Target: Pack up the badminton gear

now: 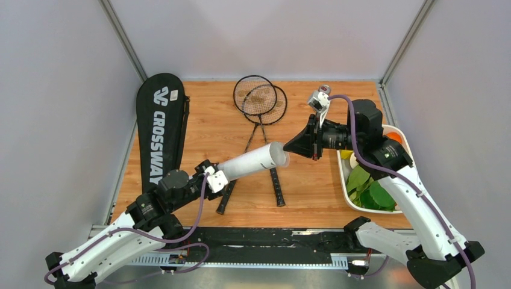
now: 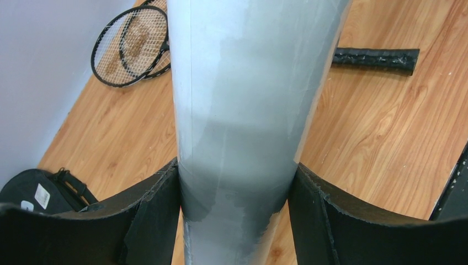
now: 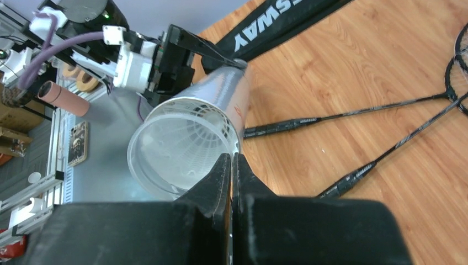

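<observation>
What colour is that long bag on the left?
The bag is black with white "CROSSWAY" lettering; the top view shows it best.

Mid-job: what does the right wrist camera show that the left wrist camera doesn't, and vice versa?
Right wrist only: the open mouth of the white tube, a white plastic shuttlecock inside, the shut right gripper at its rim. Left wrist only: nearly the whole oval strung head of one of the two thin black rackets. Both: the tube clamped in the left gripper, racket handles, long black racket bag, wooden table.
</observation>
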Robot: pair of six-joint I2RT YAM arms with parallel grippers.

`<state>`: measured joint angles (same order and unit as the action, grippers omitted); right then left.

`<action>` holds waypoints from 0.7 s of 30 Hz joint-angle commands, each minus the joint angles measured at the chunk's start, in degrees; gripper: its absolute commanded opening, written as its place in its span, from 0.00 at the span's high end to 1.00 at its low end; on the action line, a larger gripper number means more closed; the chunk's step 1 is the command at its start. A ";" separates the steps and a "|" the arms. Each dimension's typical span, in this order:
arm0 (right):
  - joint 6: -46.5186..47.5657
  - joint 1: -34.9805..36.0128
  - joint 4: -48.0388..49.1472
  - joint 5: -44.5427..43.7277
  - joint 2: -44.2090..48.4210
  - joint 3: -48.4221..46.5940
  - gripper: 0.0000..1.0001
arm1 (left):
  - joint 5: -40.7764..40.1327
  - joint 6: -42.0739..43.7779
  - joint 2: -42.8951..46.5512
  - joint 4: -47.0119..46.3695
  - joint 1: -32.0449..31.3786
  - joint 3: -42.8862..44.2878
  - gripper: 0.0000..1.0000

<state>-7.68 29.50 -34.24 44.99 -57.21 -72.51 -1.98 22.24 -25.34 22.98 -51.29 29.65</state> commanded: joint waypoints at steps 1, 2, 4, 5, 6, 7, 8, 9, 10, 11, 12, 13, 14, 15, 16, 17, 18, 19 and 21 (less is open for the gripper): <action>3.37 0.04 -3.03 -1.46 -0.60 -1.56 1.00 | 1.40 2.30 -0.35 -3.10 -0.08 1.35 0.37; 3.38 0.07 -3.05 -1.51 -0.74 -1.34 1.00 | 1.38 2.51 -0.48 -3.00 -0.12 1.35 0.37; 3.39 0.04 -3.00 -2.72 -0.75 -1.32 1.00 | 1.36 2.68 -0.82 -2.89 -0.07 1.44 0.37; 3.38 -0.01 -2.89 -3.51 -0.65 -1.38 1.00 | 1.36 2.70 -0.92 -2.91 -0.06 1.41 0.37; 3.34 0.06 -2.89 -4.15 -0.62 -1.55 1.00 | 1.32 2.72 -1.00 -2.97 -0.09 1.41 0.37; 3.37 0.04 -2.94 -4.36 -0.62 -1.70 1.00 | 1.24 2.72 -1.06 -3.02 -0.06 1.39 0.37; 3.30 0.01 -2.92 -4.50 -0.67 -1.88 1.00 | 1.03 2.68 -1.14 -3.07 -0.09 1.45 0.37; 3.15 0.03 -2.91 -4.79 -0.71 -1.97 1.00 | 0.93 2.66 -1.21 -3.11 -0.11 1.46 0.37; 3.05 -0.01 -2.88 -5.14 -0.70 -1.92 1.00 | 0.90 2.64 -1.34 -3.16 -0.12 1.53 0.37; 3.02 0.01 -2.93 -5.62 -0.71 -1.75 1.00 | 0.91 2.64 -1.31 -3.19 -0.13 1.58 0.37; 3.12 0.03 -2.89 -5.91 -0.75 -1.56 1.00 | 0.83 2.59 -1.43 -3.24 -0.08 1.63 0.37; 3.15 -0.01 -2.88 -6.13 -0.80 -1.24 1.00 | 0.83 2.57 -1.49 -3.44 -0.06 1.55 0.37; 3.19 0.03 -2.88 -6.10 -0.86 -1.01 1.00 | 0.84 2.51 -1.54 -3.54 -0.11 1.59 0.37; 3.13 -0.01 -2.85 -5.81 -0.95 -0.79 1.00 | 0.84 2.48 -1.70 -3.60 -0.08 1.62 0.37; 3.12 0.03 -2.82 -5.53 -0.97 -0.52 1.00 | 0.88 2.42 -1.80 -3.67 -0.12 1.59 0.37; 3.16 0.09 -2.81 -5.27 -0.97 -0.24 1.00 | 0.90 2.40 -1.94 -3.72 -0.12 1.62 0.37; 3.22 0.11 -2.79 -5.00 -0.97 0.00 1.00 | 0.92 2.42 -1.97 -3.73 -0.13 1.70 0.37; 3.40 0.11 -2.79 -4.74 -0.97 0.21 1.00 | 0.92 2.45 -2.26 -3.84 -0.13 1.68 0.37; 3.53 0.12 -2.92 -4.46 -0.91 0.59 1.00 | 0.88 2.46 -2.49 -3.97 -0.13 1.72 0.37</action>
<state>-5.58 29.50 -37.52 39.97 -58.30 -72.27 -1.76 23.81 -27.53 23.35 -51.29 29.65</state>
